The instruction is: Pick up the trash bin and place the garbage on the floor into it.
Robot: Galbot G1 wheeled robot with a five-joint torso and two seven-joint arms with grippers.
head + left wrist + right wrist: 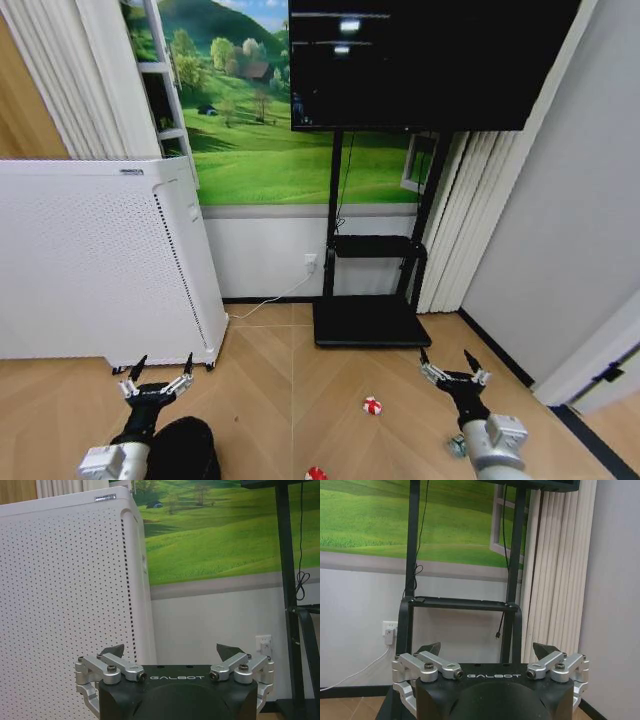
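The round black trash bin point(185, 448) is half hidden beneath the left end effector point(157, 372), whose fingers are spread; the right end effector point(452, 363) is likewise spread, with red-and-white garbage point(372, 405) well to the right of the bin.

The trash bin point(185, 447), a round black shape, stands on the wooden floor point(300, 390) at the head view's lower edge. One red-and-white piece of garbage point(372, 405) lies well apart from it; a second point(316, 474) lies near the bottom edge, between them.
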